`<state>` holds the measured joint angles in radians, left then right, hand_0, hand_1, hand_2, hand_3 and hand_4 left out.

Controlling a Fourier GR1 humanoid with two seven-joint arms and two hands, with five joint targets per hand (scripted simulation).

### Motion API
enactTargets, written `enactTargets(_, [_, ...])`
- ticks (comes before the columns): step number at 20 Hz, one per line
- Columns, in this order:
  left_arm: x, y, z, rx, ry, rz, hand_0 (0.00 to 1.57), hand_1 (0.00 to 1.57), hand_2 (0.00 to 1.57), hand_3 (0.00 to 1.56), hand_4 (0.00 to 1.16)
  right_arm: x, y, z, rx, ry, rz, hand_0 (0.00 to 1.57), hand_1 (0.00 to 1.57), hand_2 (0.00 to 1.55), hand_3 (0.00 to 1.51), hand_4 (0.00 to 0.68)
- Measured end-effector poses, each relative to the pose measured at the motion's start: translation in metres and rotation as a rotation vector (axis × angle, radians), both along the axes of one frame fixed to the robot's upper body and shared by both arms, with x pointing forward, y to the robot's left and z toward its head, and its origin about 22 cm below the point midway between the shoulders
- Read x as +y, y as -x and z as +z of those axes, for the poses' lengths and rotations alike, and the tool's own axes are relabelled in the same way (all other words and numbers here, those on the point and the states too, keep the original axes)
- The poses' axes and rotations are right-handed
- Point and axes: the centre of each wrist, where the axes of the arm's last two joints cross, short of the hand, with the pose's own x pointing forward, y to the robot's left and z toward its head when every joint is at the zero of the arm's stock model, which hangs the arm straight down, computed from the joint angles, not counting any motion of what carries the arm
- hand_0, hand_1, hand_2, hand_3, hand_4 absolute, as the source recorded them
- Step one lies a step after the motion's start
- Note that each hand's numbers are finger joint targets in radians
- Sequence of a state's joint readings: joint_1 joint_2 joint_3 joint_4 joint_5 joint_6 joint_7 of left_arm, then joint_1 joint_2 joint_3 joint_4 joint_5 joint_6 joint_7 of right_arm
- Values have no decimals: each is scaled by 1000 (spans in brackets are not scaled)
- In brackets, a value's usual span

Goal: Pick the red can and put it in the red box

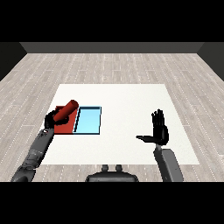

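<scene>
At left of frame, above the red tray [65,125]: red can [68,108] tilted, left robot hand [55,118] curled round its lower end. Probably light, rigid, slippery; mid-body hold safest. Right robot hand [160,129] spread.

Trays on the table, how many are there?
2. The red tray lies at the table's left, under the left hand holding the red can. The light blue tray lies right beside it. Nothing seems hidden.
</scene>
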<state>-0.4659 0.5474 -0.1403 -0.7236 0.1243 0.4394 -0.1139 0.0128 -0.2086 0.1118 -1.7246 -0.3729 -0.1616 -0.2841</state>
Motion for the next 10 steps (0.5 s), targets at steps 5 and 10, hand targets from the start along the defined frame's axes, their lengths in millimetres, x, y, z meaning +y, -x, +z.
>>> enactTargets(5, [15,4,-29,200,-49,87,0,0,324,0,705,1,-6,-13,13,9,-9,0,0,0,0,0])
enactTargets(10, [12,12,-54,330,-50,90,258,258,572,499,642,0,-14,-17,11,23,-23,0,0,0,0,0])
